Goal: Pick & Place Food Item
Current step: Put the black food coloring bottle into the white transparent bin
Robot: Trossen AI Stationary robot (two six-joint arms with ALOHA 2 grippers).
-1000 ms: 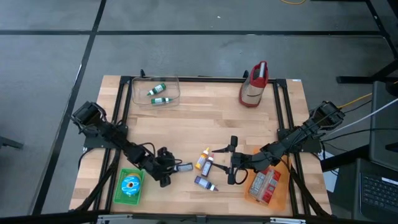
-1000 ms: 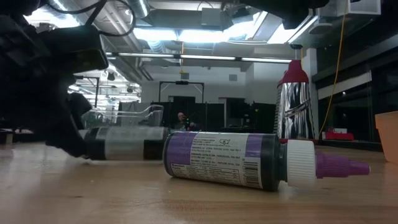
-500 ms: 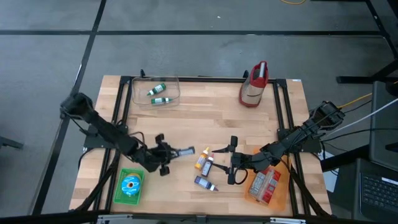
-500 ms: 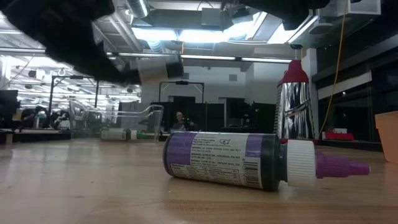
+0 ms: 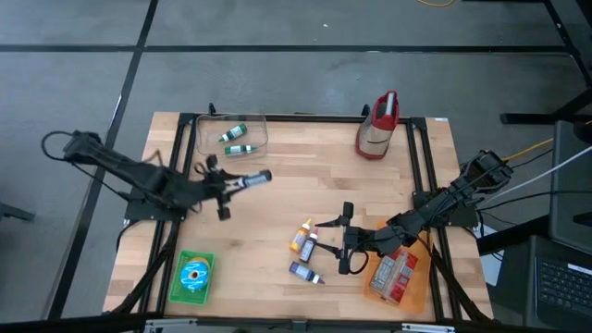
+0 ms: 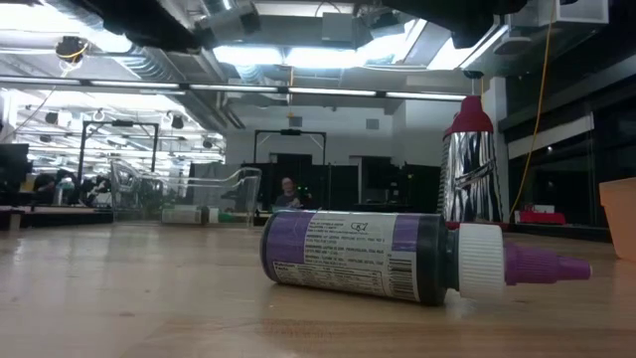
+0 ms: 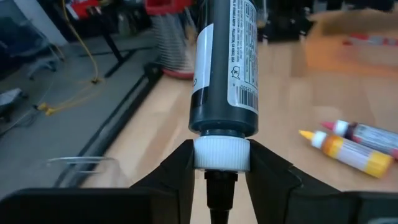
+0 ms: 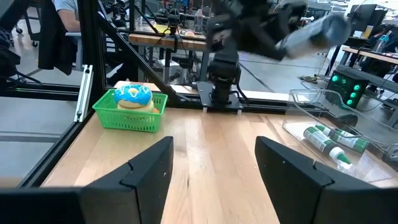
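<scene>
Black-bodied, white-capped squeeze tube (image 5: 252, 178) sits clamped at its cap in our left claw (image 5: 225, 185), held off the wooden bench (image 5: 305, 185) near the clear plastic tray (image 5: 231, 136). Our right claw (image 5: 345, 239) waits with fingers apart beside the orange and purple tubes (image 5: 303, 242).

A robotics lab or workshop: exposed ceiling ducts (image 6: 149, 60), strip lighting (image 6: 298, 91), workbenches (image 8: 168, 38), and a metal-framed wooden table (image 5: 305, 185).
</scene>
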